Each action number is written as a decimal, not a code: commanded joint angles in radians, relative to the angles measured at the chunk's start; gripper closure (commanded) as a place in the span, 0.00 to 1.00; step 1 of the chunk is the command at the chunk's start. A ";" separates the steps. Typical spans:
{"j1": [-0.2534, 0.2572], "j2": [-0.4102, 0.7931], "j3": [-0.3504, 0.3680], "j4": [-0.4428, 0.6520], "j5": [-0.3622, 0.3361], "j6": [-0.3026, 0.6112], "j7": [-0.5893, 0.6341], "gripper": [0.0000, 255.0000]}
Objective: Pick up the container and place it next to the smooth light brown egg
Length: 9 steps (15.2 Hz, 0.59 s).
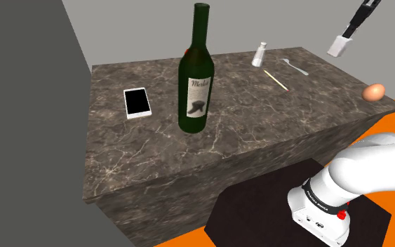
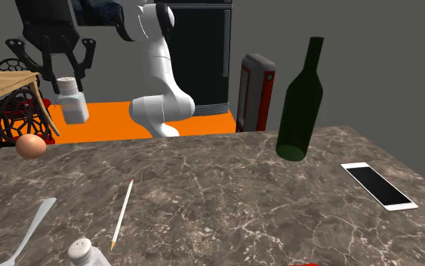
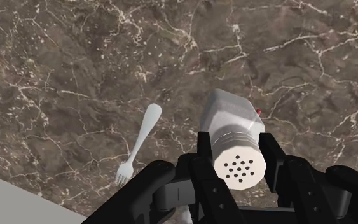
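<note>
Wrist view showed my black two-finger claw (image 3: 234,147) pinching the white, square-bodied shaker container with its perforated round cap (image 3: 226,114); one finger (image 3: 203,156) pressed each side of the cap end, spread only as wide as the shaker, with nothing else touching them; below it lay the dark brown marbled table top (image 3: 75,76) and a white plastic fork (image 3: 139,141).

In the upper right of the shoulder view the container (image 1: 339,46) hung in the air under the claw (image 1: 346,35), clear of the table; so I judged the pick-up done and the carry under way.

The smooth light brown egg (image 1: 374,92) sat at the right edge of that frame, near the table's corner, lower in the picture than my load; in the second exterior view the egg (image 2: 31,146) lay at the left, with the container (image 2: 73,101) hanging above it and a little to its right.

What was left, as I judged it: lowering the shaker to the bare table beside the egg, letting go, and drawing back; a second white shaker (image 1: 259,54) stood apart in the upper middle of the shoulder view.
</note>
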 commanded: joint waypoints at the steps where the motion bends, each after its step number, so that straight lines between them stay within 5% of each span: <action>1: -0.009 0.000 -0.041 0.013 -0.021 -0.005 -0.050 1.00; 9: -0.031 0.040 -0.220 0.098 -0.089 -0.009 -0.255 1.00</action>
